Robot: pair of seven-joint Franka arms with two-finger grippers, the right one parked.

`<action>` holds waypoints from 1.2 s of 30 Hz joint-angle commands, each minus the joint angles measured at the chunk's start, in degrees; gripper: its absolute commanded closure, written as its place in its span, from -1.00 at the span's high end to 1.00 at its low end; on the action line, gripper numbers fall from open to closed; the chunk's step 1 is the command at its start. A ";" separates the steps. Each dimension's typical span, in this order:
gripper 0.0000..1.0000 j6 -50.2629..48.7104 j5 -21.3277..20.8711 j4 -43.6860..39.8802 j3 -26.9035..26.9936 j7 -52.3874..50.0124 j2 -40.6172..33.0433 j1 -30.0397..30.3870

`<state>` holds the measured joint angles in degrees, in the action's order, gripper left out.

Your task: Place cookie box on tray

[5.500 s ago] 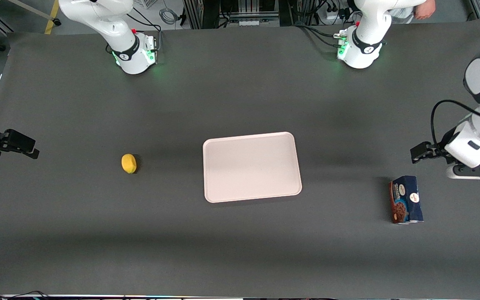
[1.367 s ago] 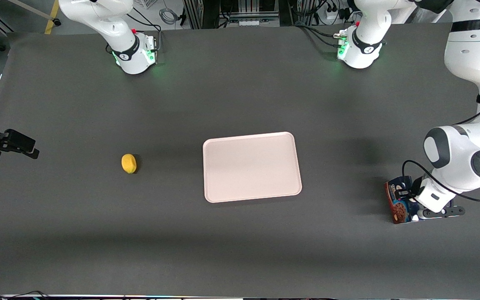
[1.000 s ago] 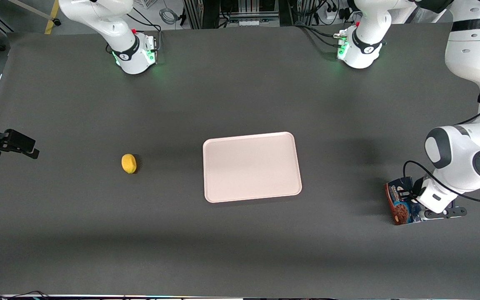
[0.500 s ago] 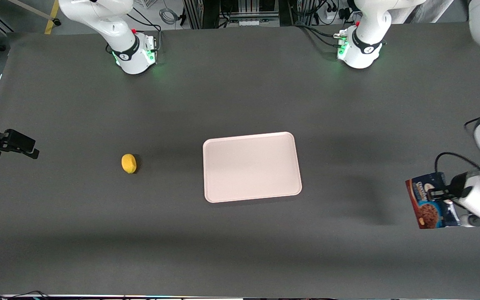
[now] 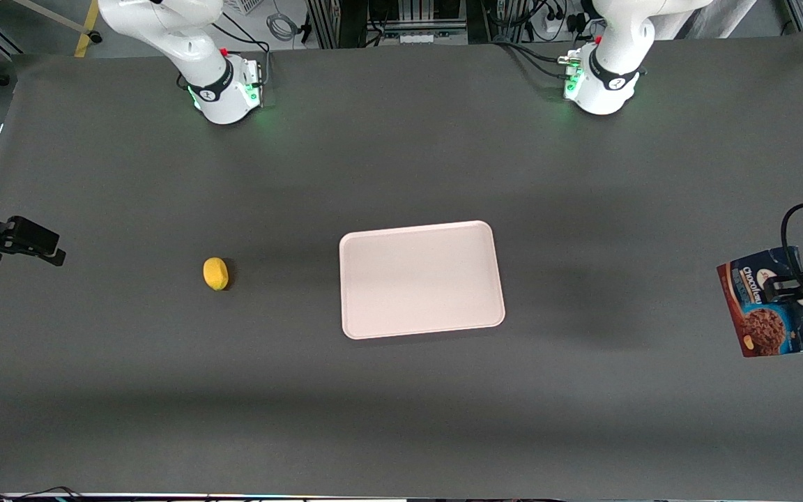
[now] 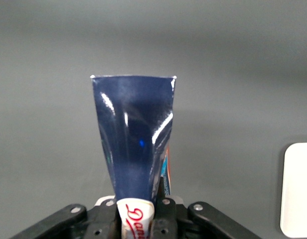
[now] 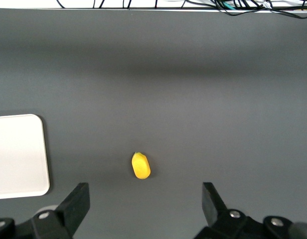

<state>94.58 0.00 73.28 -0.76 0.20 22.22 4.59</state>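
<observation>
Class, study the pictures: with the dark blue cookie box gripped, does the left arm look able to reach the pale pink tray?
Probably yes. The left gripper is shut on the dark blue cookie box, lifted at the working arm's end; only bare dark table lies between it and the pale pink rectangular tray.

Glossy cookie box, matt table

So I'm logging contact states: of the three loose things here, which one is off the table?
The cookie box: the end effector grips it in the air, while the tray and yellow lump lie flat.
</observation>
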 commanded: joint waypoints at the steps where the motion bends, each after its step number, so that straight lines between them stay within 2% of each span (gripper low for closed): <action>1: -0.65 -3.70 -0.79 -2.87 0.14 -0.55 -0.16 -0.37; 6: -0.65 -4.67 0.08 -3.05 -2.83 -3.44 -0.42 -0.46; 19: -0.65 -3.97 -1.23 -0.60 -21.81 -39.29 -0.86 -0.89; 25: -0.68 -2.92 -7.20 1.69 -30.87 -51.60 -0.77 -1.42; 29: -0.67 1.38 -7.82 5.99 -35.00 -61.61 -1.04 -1.42; 36: -0.68 10.69 -12.74 15.92 -41.16 -72.53 -2.44 -1.60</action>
<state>98.91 -9.90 81.35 -39.09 -65.43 22.10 2.53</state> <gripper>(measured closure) 0.775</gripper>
